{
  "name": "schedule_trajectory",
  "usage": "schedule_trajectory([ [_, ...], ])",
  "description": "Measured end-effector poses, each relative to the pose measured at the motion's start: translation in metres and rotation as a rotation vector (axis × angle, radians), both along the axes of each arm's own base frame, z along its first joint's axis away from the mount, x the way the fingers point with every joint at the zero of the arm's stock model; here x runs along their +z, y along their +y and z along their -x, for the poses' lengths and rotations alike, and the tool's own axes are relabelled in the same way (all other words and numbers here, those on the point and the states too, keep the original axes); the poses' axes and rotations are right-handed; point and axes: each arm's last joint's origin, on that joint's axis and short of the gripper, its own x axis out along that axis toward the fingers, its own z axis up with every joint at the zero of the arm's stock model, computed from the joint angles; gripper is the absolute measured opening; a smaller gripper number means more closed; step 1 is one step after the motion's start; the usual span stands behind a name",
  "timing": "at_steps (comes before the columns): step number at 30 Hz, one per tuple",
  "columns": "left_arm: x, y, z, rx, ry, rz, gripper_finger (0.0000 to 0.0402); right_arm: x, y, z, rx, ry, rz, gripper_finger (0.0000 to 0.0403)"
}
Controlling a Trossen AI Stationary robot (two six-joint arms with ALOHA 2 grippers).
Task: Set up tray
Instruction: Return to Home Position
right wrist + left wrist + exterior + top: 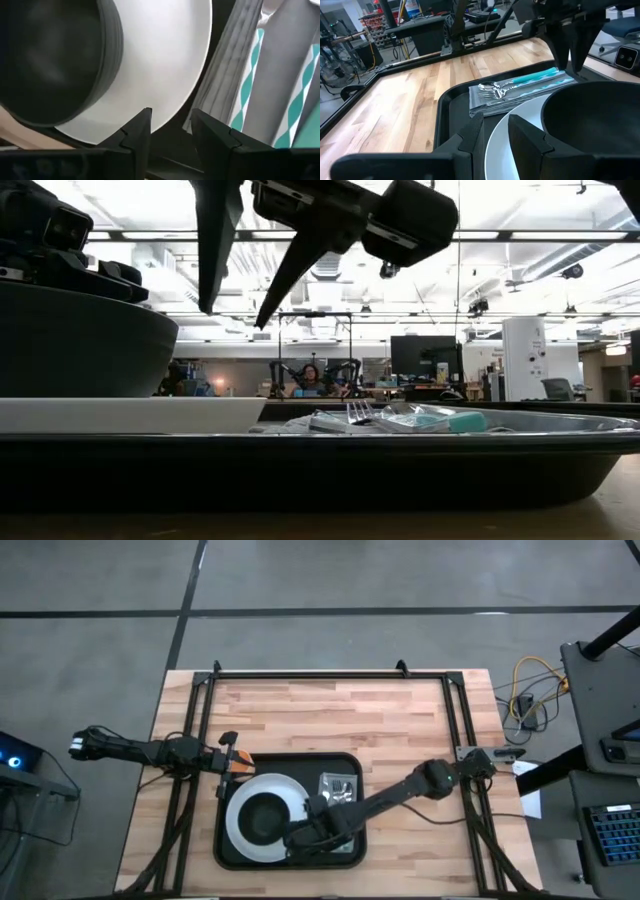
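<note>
The black tray (300, 765) lies on the wooden table near its front edge. On its left half sits a white plate (240, 802) with a black bowl (265, 818) standing on it. A grey folded napkin (340, 783) with teal-handled cutlery (492, 89) lies flat on the tray's right half. My right gripper (233, 318) hangs open above the tray, over the plate's near right rim (160, 60), touching nothing. My left gripper (497, 130) stands open by the tray's far left corner, pointing at the plate, with nothing between its fingers.
Black frame rails (330, 675) run along the table's far edge and down both sides. Bare wood (330, 715) lies between the tray and the far rail. Beyond the table's right edge are cables (525, 700) and a dark stand (600, 690).
</note>
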Motion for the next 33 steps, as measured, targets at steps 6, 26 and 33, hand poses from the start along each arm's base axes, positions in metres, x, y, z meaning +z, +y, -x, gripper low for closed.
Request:
schedule_trajectory([
  [6, 0.0, 0.0, 0.0, 0.0, 0.0, 0.0, 0.0071, 0.001, -0.011, -0.004, 0.131, 0.001, 0.12, 0.0133],
  [26, 0.0, 0.0, 0.0, 0.0, 0.0, 0.0, 0.0071, 0.014, -0.062, -0.038, 0.576, -0.093, 0.413, 0.0122],
  [33, 0.0, 0.0, 0.0, 0.0, 0.0, 0.0, 0.0071, 0.023, -0.1, -0.047, 0.708, -0.085, 0.492, 0.0129],
])
